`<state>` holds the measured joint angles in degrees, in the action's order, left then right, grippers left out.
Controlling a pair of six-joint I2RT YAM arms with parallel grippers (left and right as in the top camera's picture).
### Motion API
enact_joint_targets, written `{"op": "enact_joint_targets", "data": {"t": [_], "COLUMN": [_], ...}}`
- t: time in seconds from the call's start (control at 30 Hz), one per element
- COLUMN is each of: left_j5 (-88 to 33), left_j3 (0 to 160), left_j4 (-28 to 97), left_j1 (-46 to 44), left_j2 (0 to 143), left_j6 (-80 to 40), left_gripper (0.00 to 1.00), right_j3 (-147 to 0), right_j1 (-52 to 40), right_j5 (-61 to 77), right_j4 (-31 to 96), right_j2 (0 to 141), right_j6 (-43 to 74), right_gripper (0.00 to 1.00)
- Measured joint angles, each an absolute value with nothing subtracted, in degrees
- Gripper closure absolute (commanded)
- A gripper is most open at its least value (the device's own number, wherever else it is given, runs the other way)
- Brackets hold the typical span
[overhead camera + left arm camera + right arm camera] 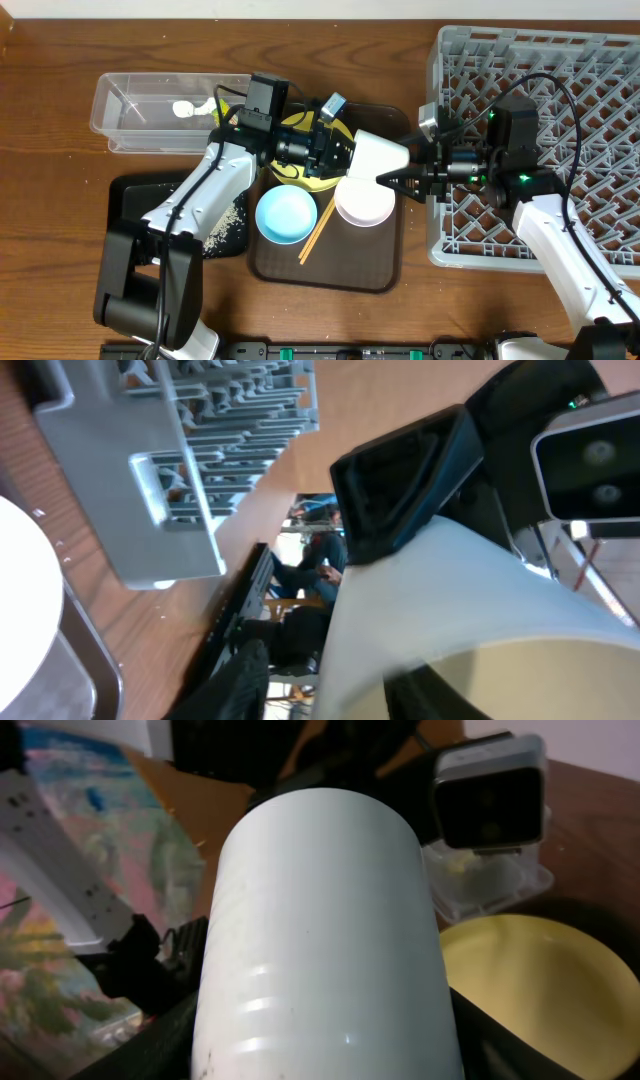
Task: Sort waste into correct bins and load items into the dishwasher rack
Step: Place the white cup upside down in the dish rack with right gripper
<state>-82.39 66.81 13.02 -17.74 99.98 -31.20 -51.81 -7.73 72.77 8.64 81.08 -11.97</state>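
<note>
Overhead: left gripper (345,152) letting go of small white cup (382,155), held aloft; right gripper (390,180) at cup's opposite end.
Left wrist: cup directly ahead; large grey plastic lattice rack (160,490) beyond, left.
Right wrist: cup between right gripper's fingers, clamping cannot tell; round yellow plate (530,980) beyond, lower right.

Thin wooden chopsticks (316,235) lie between the light blue bowl (286,214) and white-pinkish bowl (364,205) on the dark brown serving tray (350,268). The grey lattice crate (600,110) stands to its right.

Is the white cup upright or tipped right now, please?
Tipped: the cup lies on its side, off the tray, between left hand and right hand.
</note>
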Motion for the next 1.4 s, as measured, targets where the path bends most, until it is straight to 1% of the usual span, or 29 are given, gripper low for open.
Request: {"op": "enact_joint_targets", "data": {"t": [0.1,0.2,0.27,0.37,0.5,0.6,0.8,0.9,0.97,1.07,1.27,1.33,1.4], "left_j5": [-78.8,-72.5,-69.0,-63.5,-56.5,-50.8,-37.7,-31.8,-28.9,-26.3,-24.2,-23.8,-23.7], "left_j3": [66.8,66.8,66.8,66.8,66.8,66.8,66.8,66.8,66.8,66.8,66.8,66.8,66.8], "left_j4": [14.9,18.3,20.6,24.7,30.6,34.4,39.1,40.4,40.8,41.2,41.7,42.0,42.7], "left_j1": [-17.7,-17.5,-16.8,-15.5,-12.7,-10.7,-9.8,-9.8,-9.8,-9.8,-9.8,-9.8,-9.8], "left_j2": [100.0,100.0,100.0,99.9,98.5,94.8,85.6,83.2,82.6,82.5,82.5,82.5,82.5], "left_j6": [-31.0,-30.3,-29.4,-27.1,-23.6,-21.2,-19.2,-19.0,-18.8,-18.5,-18.1,-18.1,-18.1], "left_gripper": [0.52,0.49,0.47,0.43,0.42,0.42,0.42,0.42,0.42,0.42,0.42,0.41,0.42], "right_j3": [-51.8,-51.8,-51.8,-52.0,-54.1,-58.7,-69.3,-71.1,-71.2,-71.2,-71.2,-71.2,-71.2], "right_j1": [-7.7,-7.7,-7.5,-6.1,-3.2,-0.1,6.6,10.4,13.0,17.4,23.3,24.3,24.9], "right_j5": [68.2,63.7,60.2,53.3,44.0,37.0,21.6,14.2,10.7,7.0,2.6,1.8,1.3], "right_j4": [9.9,11.8,13.6,18.2,27.9,35.8,49.8,55.9,58.7,62.4,66.7,67.1,67.1], "right_j2": [81.1,81.1,81.1,80.6,77.9,74.5,71.1,71.6,72.4,74.8,79.8,81.4,83.1], "right_j6": [-9.6,-7.6,-6.6,-5.7,-4.7,-4.5,-2.8,-0.9,0.1,1.3,2.3,2.4,2.4], "right_gripper": [0.58,0.63,0.65,0.65,0.7,0.79,0.86,0.87,0.84,0.83,0.8,0.76,0.69]}}
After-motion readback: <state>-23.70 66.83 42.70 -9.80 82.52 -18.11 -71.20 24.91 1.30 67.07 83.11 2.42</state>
